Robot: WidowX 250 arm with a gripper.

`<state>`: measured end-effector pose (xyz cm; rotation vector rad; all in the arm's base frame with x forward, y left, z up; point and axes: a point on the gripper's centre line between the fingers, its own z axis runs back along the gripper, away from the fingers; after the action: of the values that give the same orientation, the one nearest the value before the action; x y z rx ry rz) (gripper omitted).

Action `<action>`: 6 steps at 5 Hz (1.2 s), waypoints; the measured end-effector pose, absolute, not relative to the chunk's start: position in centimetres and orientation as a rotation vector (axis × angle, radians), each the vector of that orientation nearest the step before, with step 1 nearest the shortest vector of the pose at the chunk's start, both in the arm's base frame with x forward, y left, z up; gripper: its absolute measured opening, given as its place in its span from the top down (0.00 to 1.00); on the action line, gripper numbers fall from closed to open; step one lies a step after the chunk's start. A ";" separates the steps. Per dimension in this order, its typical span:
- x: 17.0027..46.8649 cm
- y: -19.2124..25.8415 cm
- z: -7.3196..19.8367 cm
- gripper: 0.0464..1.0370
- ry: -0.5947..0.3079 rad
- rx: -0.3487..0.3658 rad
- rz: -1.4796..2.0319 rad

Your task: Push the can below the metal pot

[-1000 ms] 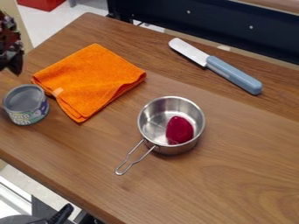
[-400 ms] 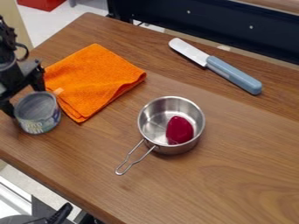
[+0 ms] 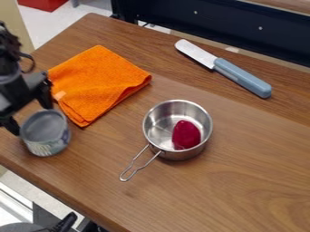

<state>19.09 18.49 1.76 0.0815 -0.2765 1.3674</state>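
1. The black gripper [image 3: 30, 118] hangs at the left edge of the view, low over the table [image 3: 200, 195], with its two fingers [image 3: 44, 94] spread well apart.
2. Right at its fingertips, on the side toward the table's near edge, I see the can [image 3: 45, 127] standing upright. The tips straddle its back rim; whether both touch it, I can't tell.
3. There's a printed label [image 3: 50, 147] around the can's side, pale and bluish, too blurred to make out.
4. Just beside the can and one finger lies the orange cloth [image 3: 100, 79], folded, with a little pale tag [image 3: 59, 95] at its edge, too small to read.
5. The can is left of the metal pot [image 3: 158, 147], well apart from it. The pot stands upright, its wire handle [image 3: 134, 168] angled toward the near edge, a dark red thing [image 3: 186, 134] inside.
6. Farther off, beyond the pot, lies a knife [image 3: 242, 78], blue handle toward the right.
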 end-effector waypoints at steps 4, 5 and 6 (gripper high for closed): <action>19.4 13.0 1.9 0.04 -0.311 0.052 1.484; 19.5 11.7 2.2 0.04 -0.315 0.032 1.495; 19.5 10.3 2.3 0.04 -0.289 0.017 1.497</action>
<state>19.49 10.29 2.30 0.0174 -0.2892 1.4970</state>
